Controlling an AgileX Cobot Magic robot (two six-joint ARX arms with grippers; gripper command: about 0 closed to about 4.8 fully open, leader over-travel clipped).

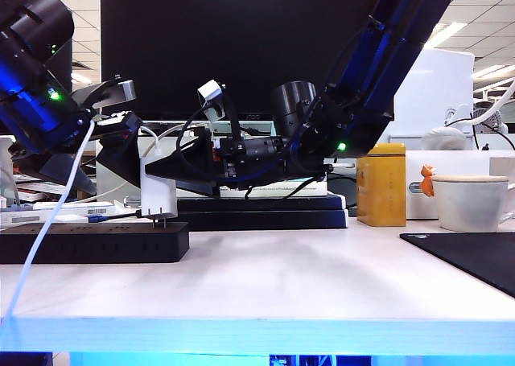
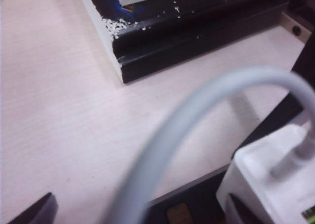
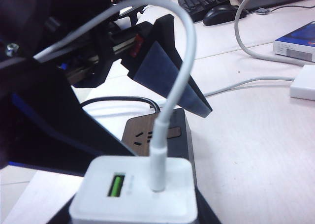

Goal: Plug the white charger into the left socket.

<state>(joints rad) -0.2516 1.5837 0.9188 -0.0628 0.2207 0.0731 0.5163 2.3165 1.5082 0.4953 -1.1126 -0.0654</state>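
The white charger (image 1: pixel 158 191) stands upright over the right end of the long black power strip (image 1: pixel 88 242), and its prongs still show just above the strip's top. My right gripper (image 1: pixel 161 169) reaches in from the right and is shut on it. In the right wrist view the charger (image 3: pixel 142 179) fills the jaws of the right gripper (image 3: pixel 134 211), its cable (image 3: pixel 179 61) arching up. A brown-faced socket (image 3: pixel 152 133) lies just beyond it; whether that is the left socket I cannot tell. My left gripper (image 1: pixel 121 145) hangs open beside the charger (image 2: pixel 270 184), and is open in its own view too (image 2: pixel 140 215).
A black monitor stand (image 1: pixel 265 209) lies right behind the strip. A yellow box (image 1: pixel 381 185), a white mug (image 1: pixel 471 201) and a black mat (image 1: pixel 475 257) sit at the right. A keyboard (image 3: pixel 206 0), a mouse (image 3: pixel 224 15) and loose white cables lie beyond.
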